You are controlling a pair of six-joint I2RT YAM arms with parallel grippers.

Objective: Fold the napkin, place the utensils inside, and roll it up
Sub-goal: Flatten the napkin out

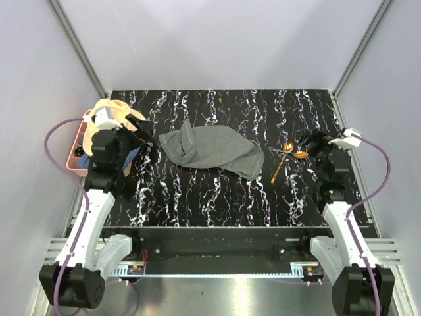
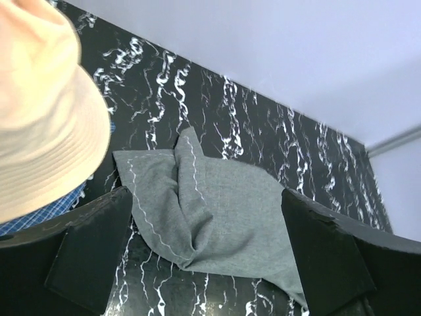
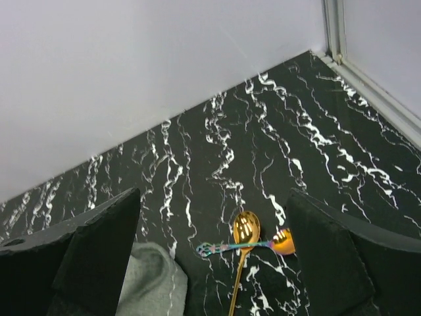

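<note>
The grey napkin (image 1: 209, 150) lies crumpled on the black marbled table, one corner folded up at its left end; it also shows in the left wrist view (image 2: 217, 210). Right of it lie a gold spoon (image 1: 283, 162) and a slim iridescent utensil (image 1: 287, 152) crossing it; both show in the right wrist view, the gold spoon (image 3: 245, 230) and the slim utensil (image 3: 243, 246). My left gripper (image 1: 139, 125) is open and empty, raised left of the napkin. My right gripper (image 1: 310, 146) is open and empty, just right of the utensils.
A peach floppy hat (image 1: 108, 113) and a blue checked cloth (image 1: 131, 157) sit in a pink bin (image 1: 74, 161) at the left edge, beside my left arm. Grey walls and metal frame posts enclose the table (image 1: 217, 197).
</note>
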